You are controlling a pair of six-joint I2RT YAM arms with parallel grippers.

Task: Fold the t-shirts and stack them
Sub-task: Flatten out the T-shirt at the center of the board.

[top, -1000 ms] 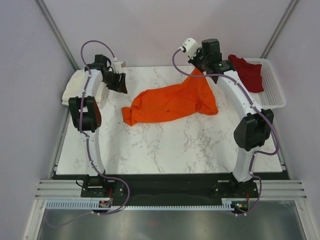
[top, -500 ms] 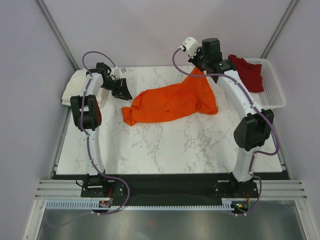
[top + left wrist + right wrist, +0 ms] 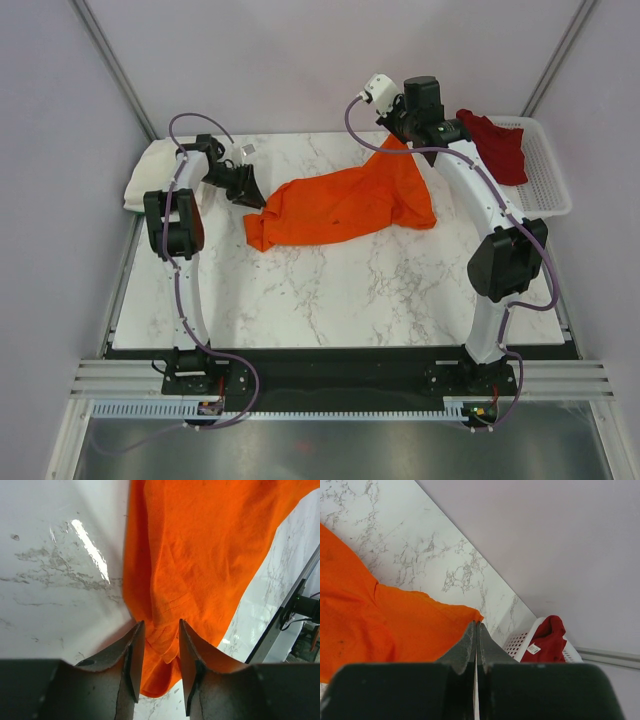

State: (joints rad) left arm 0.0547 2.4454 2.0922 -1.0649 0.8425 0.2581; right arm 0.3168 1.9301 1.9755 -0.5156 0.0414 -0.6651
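— So, which step are we looking at?
— Judging by the layout, the arms are getting hold of the orange t-shirt (image 3: 340, 208) to spread it flat before any folding. It is lying rumpled across the far middle of the surface (image 3: 330, 290), with its far right corner rising to a peak.
— Who is holding that peak?
— The right claw (image 3: 477, 625) is. Its fingers are pressing together with the orange corner right at their tips, so I am reading it as a pinch on the cloth.
— And the left claw (image 3: 161, 625)?
— It is sitting low at the shirt's left end, part-way spread, with a finger on either side of a bunched fold. A gap is showing between the fingers, so nothing is gripped there yet.
— What is the next move asking for?
— Probably closing on that fold, then both arms pulling apart to draw out the creases.
— And the other shirts?
— The dark red t-shirt (image 3: 495, 145) is hanging over the rim of the basket (image 3: 550, 190) at far right. The cream-white t-shirt (image 3: 150, 170) is lying at the surface's far left edge. Neither is being touched.
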